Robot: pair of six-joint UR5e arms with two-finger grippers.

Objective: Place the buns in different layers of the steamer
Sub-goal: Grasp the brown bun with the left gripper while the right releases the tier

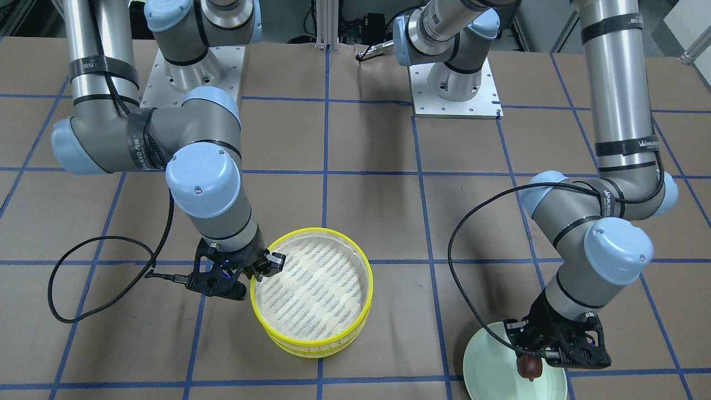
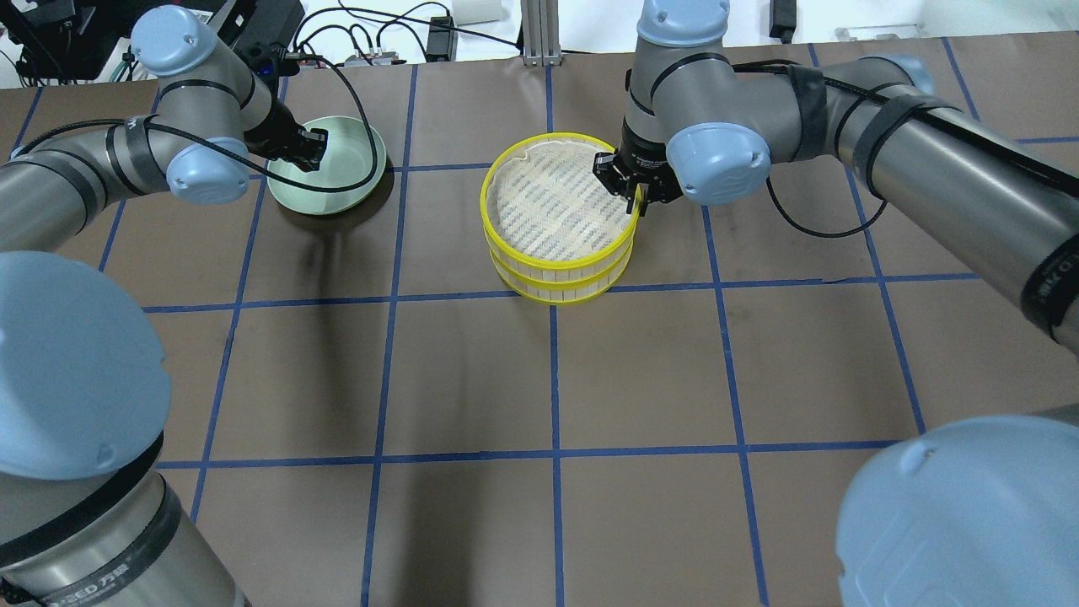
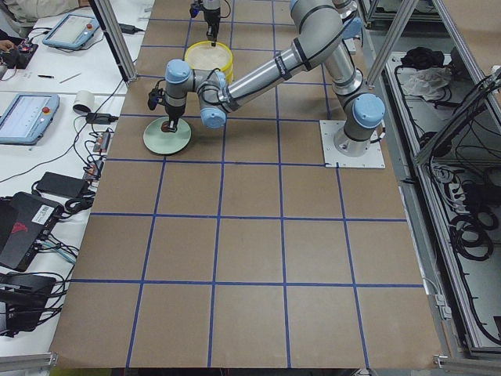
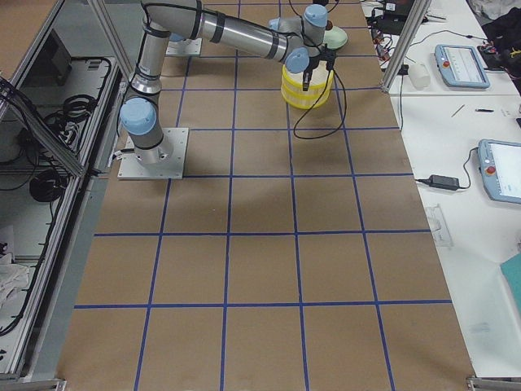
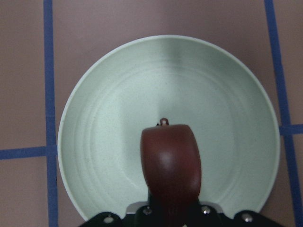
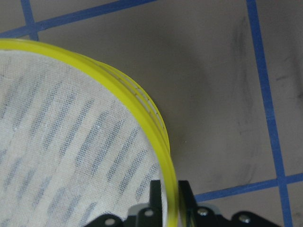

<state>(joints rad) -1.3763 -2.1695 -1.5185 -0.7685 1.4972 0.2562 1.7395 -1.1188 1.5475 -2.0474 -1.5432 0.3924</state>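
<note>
The left pincer (image 1: 537,361) is clamped on the reddish-brown bun (image 5: 171,161), holding it over the pale green plate (image 5: 118,94). The right pincer (image 2: 628,192) pinches the yellow rim of the top steamer tray (image 2: 506,169) at 3 o'clock in the overhead view. That tray is stacked on the lower tray (image 2: 556,288) on the bench (image 2: 641,379).

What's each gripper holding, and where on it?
Left gripper: brown bun, pinched at one end. Right gripper: top steamer tray, clamped across its yellow rim.
</note>
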